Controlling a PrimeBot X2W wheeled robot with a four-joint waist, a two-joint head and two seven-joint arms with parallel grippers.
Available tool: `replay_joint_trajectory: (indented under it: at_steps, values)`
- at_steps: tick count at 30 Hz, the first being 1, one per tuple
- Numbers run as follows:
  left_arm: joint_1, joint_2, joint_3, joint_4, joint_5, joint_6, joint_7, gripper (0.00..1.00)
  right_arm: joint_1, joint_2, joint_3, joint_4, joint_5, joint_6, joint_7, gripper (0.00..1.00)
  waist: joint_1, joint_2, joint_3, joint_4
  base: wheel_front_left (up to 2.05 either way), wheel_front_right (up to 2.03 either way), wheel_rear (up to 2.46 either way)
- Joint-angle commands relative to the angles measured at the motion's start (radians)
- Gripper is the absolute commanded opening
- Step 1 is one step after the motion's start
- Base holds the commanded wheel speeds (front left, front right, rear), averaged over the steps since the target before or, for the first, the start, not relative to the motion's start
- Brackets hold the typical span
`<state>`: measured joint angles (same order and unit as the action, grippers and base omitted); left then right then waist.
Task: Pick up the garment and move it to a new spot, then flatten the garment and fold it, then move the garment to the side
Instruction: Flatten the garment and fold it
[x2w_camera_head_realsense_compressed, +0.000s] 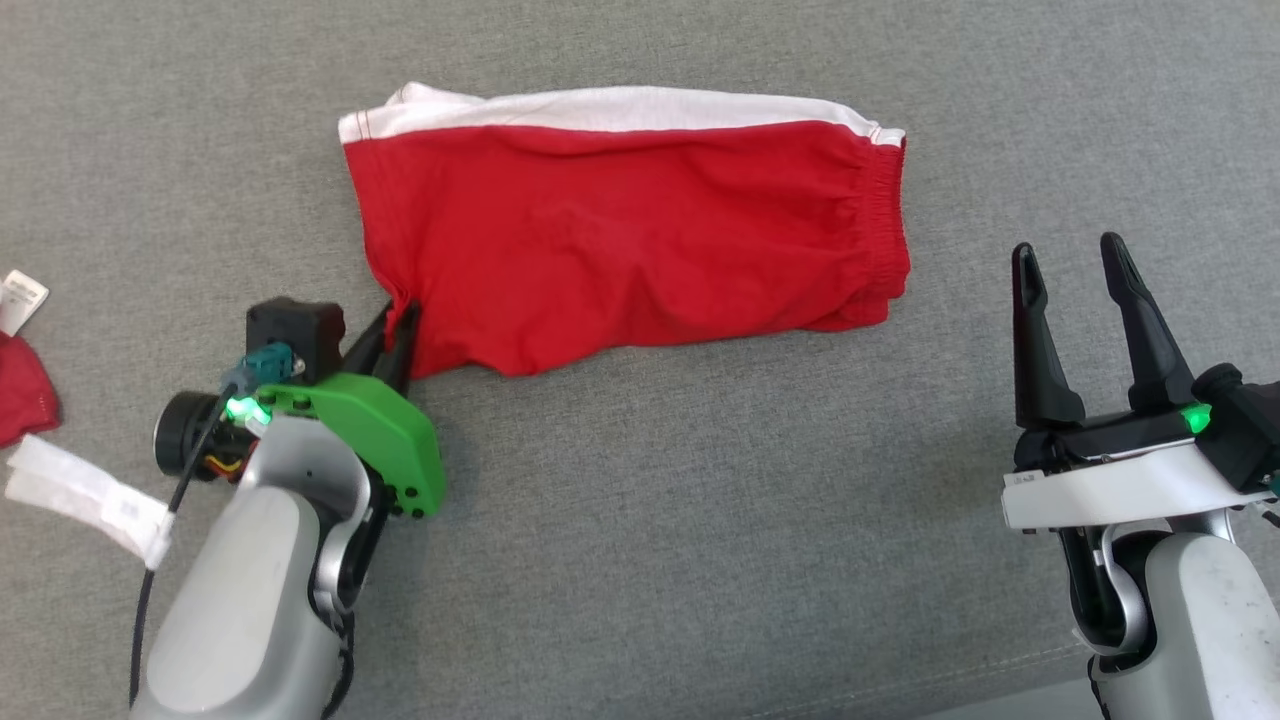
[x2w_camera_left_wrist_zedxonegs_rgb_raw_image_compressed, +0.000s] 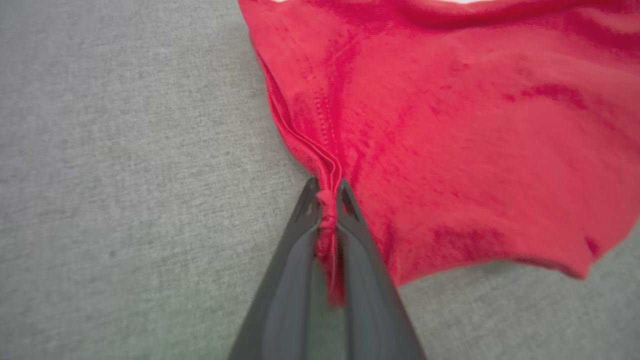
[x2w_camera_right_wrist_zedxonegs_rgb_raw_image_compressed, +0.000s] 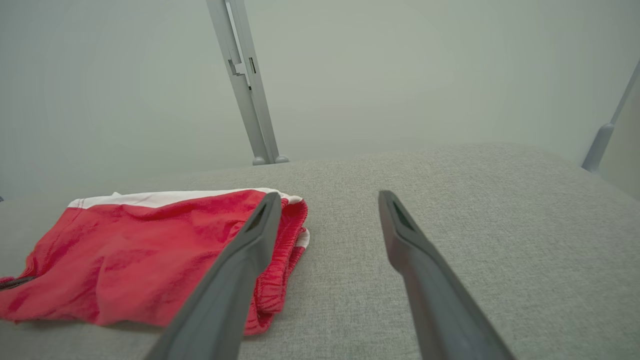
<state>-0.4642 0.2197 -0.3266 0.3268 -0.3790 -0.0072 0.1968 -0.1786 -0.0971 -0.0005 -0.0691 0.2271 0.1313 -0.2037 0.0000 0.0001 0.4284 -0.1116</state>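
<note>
Grey surface (x2w_camera_head_realsense_compressed: 640, 540); corner of red garment (x2w_camera_head_realsense_compressed: 630, 240) tight inside left pincer (x2w_camera_head_realsense_compressed: 400, 316), right pincer (x2w_camera_head_realsense_compressed: 1068, 250) wide, empty, apart.

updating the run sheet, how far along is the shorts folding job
Done: the red shorts lie mostly flat on the grey cloth surface. In hand: the left tool is shut on their hem corner; the right tool stands open, apart. Left: folding, apparently, and moving them aside.

Left gripper (x2w_camera_head_realsense_compressed: 400, 325) is seen at lower left, fingers pressed together on a pinched edge of the garment (x2w_camera_head_realsense_compressed: 620, 240). Right gripper (x2w_camera_head_realsense_compressed: 1067, 248) is held at lower right, fingers spread apart and pointed up-frame.
</note>
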Motion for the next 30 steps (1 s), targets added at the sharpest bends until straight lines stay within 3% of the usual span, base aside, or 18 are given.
replay_joint_trajectory:
  at_steps: [1, 5, 6, 7, 16, 20, 30]
  values:
    - [0.060, -0.003, 0.001, -0.014, -0.020, 0.007, -0.005, 0.00, 0.017, 0.001, -0.007, -0.010, -0.006, -0.001, 0.006, 1.00, 0.0000, -0.0001, -0.021, 0.020, 0.00, 0.00, 0.00]
    - [0.138, -0.009, 0.017, -0.089, -0.031, 0.033, -0.039, 0.00, 0.035, -0.003, -0.011, -0.028, -0.011, -0.001, 0.025, 1.00, 0.0000, -0.0001, -0.037, 0.025, 0.00, 0.00, 0.00]
    - [0.150, -0.012, 0.022, -0.105, -0.031, 0.042, -0.056, 0.33, 0.038, -0.005, -0.014, -0.033, -0.011, -0.001, 0.028, 1.00, 0.0000, -0.0001, -0.040, 0.028, 0.00, 0.00, 0.00]
    - [0.163, -0.019, 0.030, -0.123, -0.033, 0.054, -0.083, 1.00, 0.039, -0.006, -0.015, -0.041, -0.013, -0.001, 0.035, 1.00, 0.0000, -0.0001, -0.044, 0.030, 0.00, 0.00, 0.00]
    - [0.227, -0.020, 0.105, -0.248, 0.061, 0.172, -0.392, 1.00, 0.049, -0.025, -0.014, -0.095, -0.030, -0.001, 0.088, 1.00, 0.0000, -0.0001, -0.083, 0.059, 0.00, 0.00, 0.00]
    - [0.249, 0.002, 0.127, -0.292, 0.094, 0.202, -0.430, 1.00, 0.056, -0.028, -0.018, -0.114, -0.037, -0.001, 0.116, 1.00, 0.0000, -0.0001, -0.104, 0.073, 0.00, 0.00, 0.00]
    - [0.292, 0.031, 0.118, -0.354, 0.114, 0.212, -0.421, 1.00, 0.084, -0.028, -0.026, -0.131, -0.043, -0.001, 0.151, 1.00, 0.0000, -0.0001, -0.121, 0.082, 0.00, 0.00, 0.00]
